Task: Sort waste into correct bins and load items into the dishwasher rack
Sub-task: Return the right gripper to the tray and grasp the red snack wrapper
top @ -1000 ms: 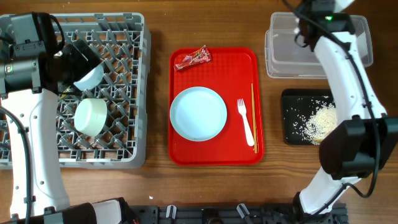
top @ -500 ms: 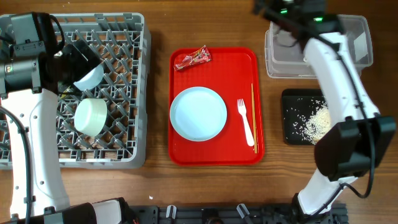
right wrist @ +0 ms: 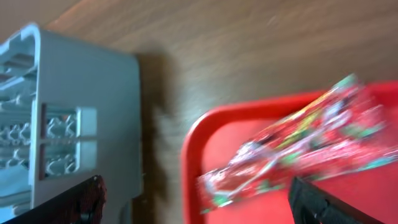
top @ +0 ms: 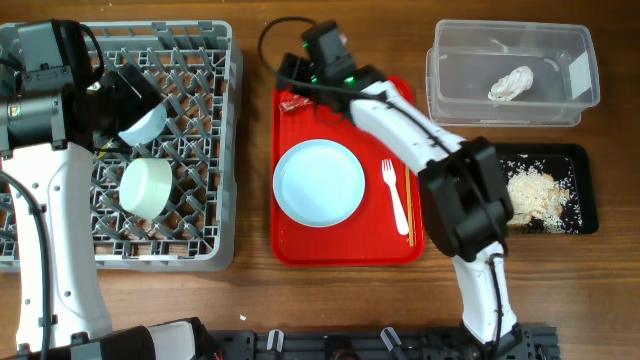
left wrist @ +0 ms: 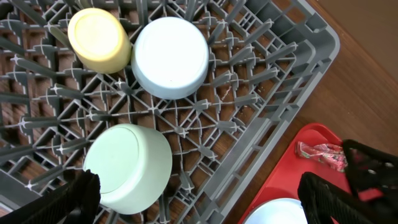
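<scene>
The left wrist shows us a yellow cup (left wrist: 98, 38) that overhead hides; our left gripper (left wrist: 205, 198) gapes empty; our right gripper (right wrist: 205, 200), spread wide, hovers by the red wrapper (right wrist: 298, 134), holding nothing.

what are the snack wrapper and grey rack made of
Crinkled red snack wrapper: likely thin glossy plastic film, judging by creases, shine and translucent edges.
Large grey lattice dishwasher rack: seemingly rigid moulded plastic, matte, with uniform pegs and ribs.

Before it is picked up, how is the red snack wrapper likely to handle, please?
The snack wrapper looks like thin crinkled film, so probably light and floppy, collapsing when pinched. Its glossy surface may slip, or slide on the smooth red tray.
</scene>
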Robot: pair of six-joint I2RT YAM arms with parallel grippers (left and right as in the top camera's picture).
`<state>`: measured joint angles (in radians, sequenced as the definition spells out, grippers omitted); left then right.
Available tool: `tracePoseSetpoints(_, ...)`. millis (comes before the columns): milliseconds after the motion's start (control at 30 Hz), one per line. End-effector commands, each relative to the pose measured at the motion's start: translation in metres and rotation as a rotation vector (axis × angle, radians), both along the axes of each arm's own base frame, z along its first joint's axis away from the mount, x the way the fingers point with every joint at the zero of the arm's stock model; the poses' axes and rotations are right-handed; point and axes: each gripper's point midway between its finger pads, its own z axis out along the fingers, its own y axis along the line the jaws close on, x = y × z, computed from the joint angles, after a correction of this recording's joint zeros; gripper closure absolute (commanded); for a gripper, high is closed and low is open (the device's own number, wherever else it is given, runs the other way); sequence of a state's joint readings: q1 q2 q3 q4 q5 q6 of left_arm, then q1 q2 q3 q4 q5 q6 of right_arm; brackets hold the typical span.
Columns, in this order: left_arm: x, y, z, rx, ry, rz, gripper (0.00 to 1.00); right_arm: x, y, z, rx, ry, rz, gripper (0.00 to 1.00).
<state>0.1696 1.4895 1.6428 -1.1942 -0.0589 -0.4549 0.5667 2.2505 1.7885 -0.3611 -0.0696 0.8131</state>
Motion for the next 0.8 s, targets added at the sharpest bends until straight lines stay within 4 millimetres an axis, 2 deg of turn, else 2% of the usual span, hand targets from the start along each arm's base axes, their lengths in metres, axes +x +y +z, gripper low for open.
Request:
tracePoseSetpoints(0, 0.000, 0.003, -0.001, 0.007, 0.003, 0.009, 0.00, -0.003, 0.012, -0.015, 0.042, 0.042, -0.163, 0.06)
tracePoseSetpoints(100, 0.000, 0.003, -0.001, 0.007, 0.003, 0.009, 0.00, -0.002, 0.007, -0.029, 0.016, 0.048, -0.226, 0.09)
tracePoseSetpoints(167, 0.000, 0.003, -0.001, 0.007, 0.003, 0.009, 0.00, 0.004, -0.007, -0.033, -0.048, 0.013, -0.265, 0.10)
tracePoseSetpoints(267, 0.000, 0.003, -0.001, 0.007, 0.003, 0.009, 0.00, 0.020, -0.026, -0.024, -0.217, -0.127, -0.221, 0.11)
tracePoseSetpoints(400, 0.000, 0.003, -0.001, 0.007, 0.003, 0.009, 0.00, 0.031, -0.037, -0.017, -0.374, -0.235, -0.130, 0.11)
tracePoseSetpoints(500, 0.000, 0.003, -0.001, 0.007, 0.003, 0.009, 0.00, 0.033, -0.038, -0.026, -0.407, -0.239, -0.097, 0.12)
tracePoseSetpoints(633, 0.000, 0.003, -0.001, 0.007, 0.003, 0.009, 0.00, 0.031, -0.039, -0.051, -0.444, -0.215, -0.065, 0.12)
tracePoseSetpoints(767, 0.000, 0.003, -0.001, 0.007, 0.003, 0.009, 0.00, 0.029, -0.039, -0.057, -0.453, -0.200, -0.051, 0.15)
